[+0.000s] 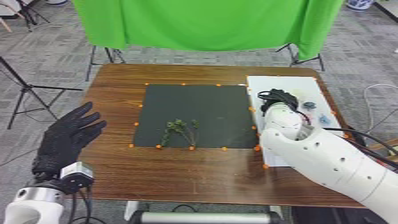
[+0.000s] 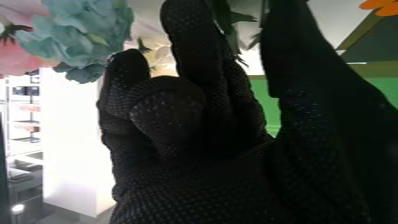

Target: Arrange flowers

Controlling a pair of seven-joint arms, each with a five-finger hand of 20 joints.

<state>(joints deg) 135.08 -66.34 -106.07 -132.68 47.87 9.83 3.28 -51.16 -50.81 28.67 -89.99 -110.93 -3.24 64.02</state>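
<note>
At the 9 o'clock edge of the brown surface (image 1: 169, 175), the left hand (image 1: 64, 137) is held with its fingers extended and slightly spread; nothing is gripped by it. Around the middle of the surface a dark mat (image 1: 191, 105) is laid, its edges marked by small orange dots (image 1: 137, 123); towards the mat's 6 o'clock edge, thin green sprigs (image 1: 178, 131) are laid loosely together, with their leafy tips fanned towards 12 o'clock. Beyond the surface, at 12 o'clock, a green cloth (image 1: 204, 25) is hung.

At 3 o'clock a white board (image 1: 277, 85) is placed just beside the mat; over its 12 o'clock half the right hand (image 1: 277, 97) is held, its arm brought in from 5 o'clock. In the right wrist view the fingers are seen mostly extended, one of them bent, with the thumb set apart from them; no stem can be made out as gripped. Bluish flowers (image 1: 309, 105) are set on the board at about 4 o'clock from that hand; in the wrist view, pink blooms (image 2: 18, 57) are seen beside ruffled blue-green ones, and green leaves (image 2: 238, 17) are seen behind the gap between fingers and thumb.
</note>
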